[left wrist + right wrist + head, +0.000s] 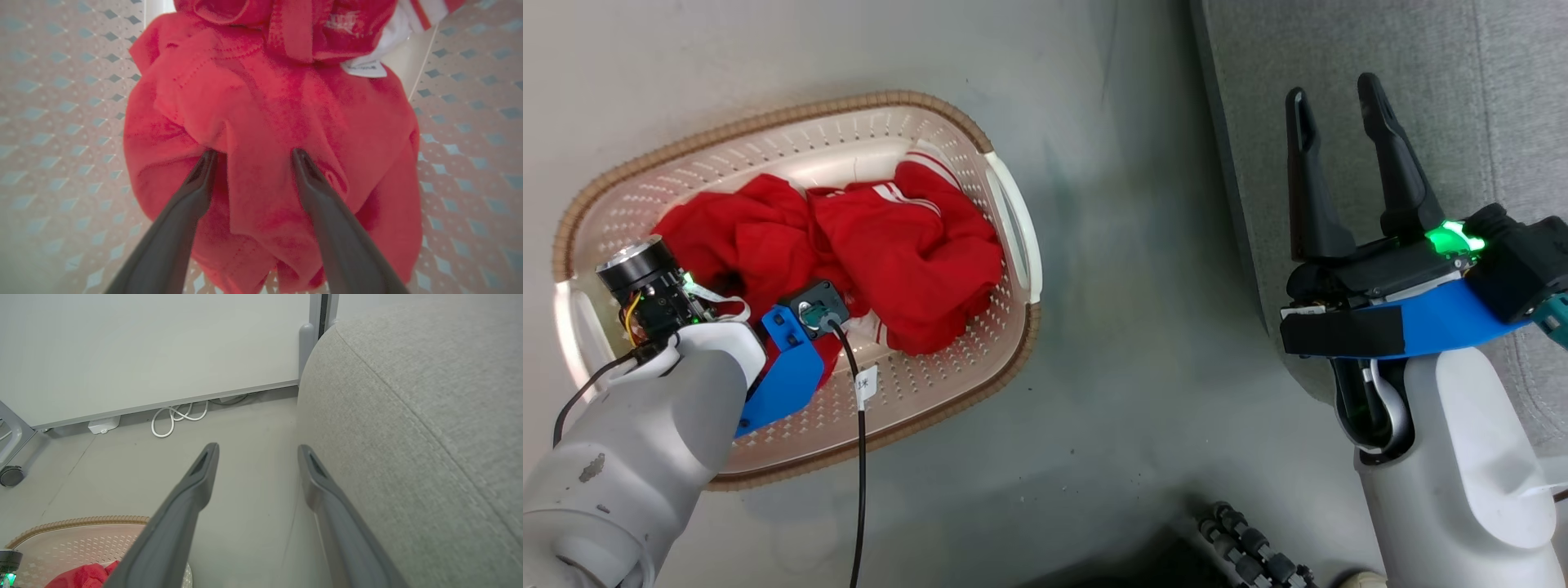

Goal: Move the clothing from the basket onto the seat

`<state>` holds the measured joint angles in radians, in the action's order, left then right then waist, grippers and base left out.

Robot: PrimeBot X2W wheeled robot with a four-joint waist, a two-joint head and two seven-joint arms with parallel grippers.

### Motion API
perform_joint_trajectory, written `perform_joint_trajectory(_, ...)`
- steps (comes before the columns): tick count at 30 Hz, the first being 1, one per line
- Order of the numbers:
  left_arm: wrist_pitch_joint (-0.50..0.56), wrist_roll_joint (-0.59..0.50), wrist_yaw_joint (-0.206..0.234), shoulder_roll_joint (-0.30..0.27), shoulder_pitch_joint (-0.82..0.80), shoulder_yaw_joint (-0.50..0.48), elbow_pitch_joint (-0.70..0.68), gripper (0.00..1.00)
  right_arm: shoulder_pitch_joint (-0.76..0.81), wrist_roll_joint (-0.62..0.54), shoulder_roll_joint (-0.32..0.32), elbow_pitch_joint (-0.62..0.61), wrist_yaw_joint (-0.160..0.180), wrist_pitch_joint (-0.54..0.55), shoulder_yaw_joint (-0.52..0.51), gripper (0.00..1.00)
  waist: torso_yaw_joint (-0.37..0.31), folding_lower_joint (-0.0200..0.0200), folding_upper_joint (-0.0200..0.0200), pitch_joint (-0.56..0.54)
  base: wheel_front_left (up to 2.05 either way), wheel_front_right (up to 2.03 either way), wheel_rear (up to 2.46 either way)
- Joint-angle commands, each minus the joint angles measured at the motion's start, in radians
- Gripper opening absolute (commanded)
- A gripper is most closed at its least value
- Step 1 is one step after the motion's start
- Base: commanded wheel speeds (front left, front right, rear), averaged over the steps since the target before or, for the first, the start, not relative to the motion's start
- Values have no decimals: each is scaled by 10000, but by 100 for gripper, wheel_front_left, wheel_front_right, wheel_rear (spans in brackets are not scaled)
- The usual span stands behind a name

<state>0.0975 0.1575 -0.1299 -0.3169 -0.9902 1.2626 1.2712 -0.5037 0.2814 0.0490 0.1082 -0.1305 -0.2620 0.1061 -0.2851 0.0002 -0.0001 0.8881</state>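
Left wrist view: a fold of the red garment (265, 102), at the centre, is straddled by the left gripper (253, 153), spread wide; the right gripper (1331, 88), likewise spread and empty, is positioned farther off.

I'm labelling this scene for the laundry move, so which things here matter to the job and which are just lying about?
Job: red clothing; basket holding it; grey seat; left tool, open at the clothing; right tool, open near the seat.
Lying about: white cable by the wall; caster wheel; black ribbed hose on the floor.
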Motion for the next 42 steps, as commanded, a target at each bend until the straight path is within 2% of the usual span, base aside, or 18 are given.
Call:
perform_joint_trajectory(1, 179, -70, -5, -10, -242, 48, 36, 100, -156, 14, 25, -79, -4, -45, 6, 100, -95, -2, 1, 313, 0, 0, 0)
perform_joint_trajectory(11, 1283, -102, -5, 272, -452, 188, -59, 100, -271, 77, 25, -304, -4, -45, -106, 100, -182, -2, 1, 829, 0, 0, 0)
perform_joint_trajectory(12, 1384, -170, -5, 305, -437, 196, -80, 72, -260, 68, 25, -313, -4, -45, -118, 100, -181, -2, 1, 845, 0, 0, 0)
perform_joint_trajectory(13, 1461, -194, -5, 339, -435, 200, -108, 29, -257, 57, 25, -312, -4, -45, -127, 100, -180, -2, 1, 855, 0, 0, 0)
perform_joint_trajectory(14, 1557, -220, -5, 378, -397, 202, -143, 0, -260, 45, 25, -305, -4, -45, -132, 100, -180, -2, 1, 856, 0, 0, 0)
perform_joint_trajectory(20, 1807, -386, -5, 539, -278, 208, -424, 0, -204, -24, 25, -271, -4, -45, -169, 100, -131, -2, 1, 691, 0, 0, 0)
perform_joint_trajectory(27, 1615, -98, -5, 648, -149, 208, -746, 0, -66, -218, 25, -179, -4, -45, -314, 100, 61, -2, 1, 172, 0, 0, 0)
perform_joint_trajectory(37, 452, 866, 2, 1072, 27, 50, -880, 0, 258, -719, 28, -24, -4, -45, -505, 100, 740, -2, 1, -1057, 0, 0, 0)
perform_joint_trajectory(42, -444, 1251, 192, 1358, 303, -222, -831, 0, 544, -987, 29, 109, -4, -44, -639, 100, 1135, -2, 1, -1851, 0, 0, 0)
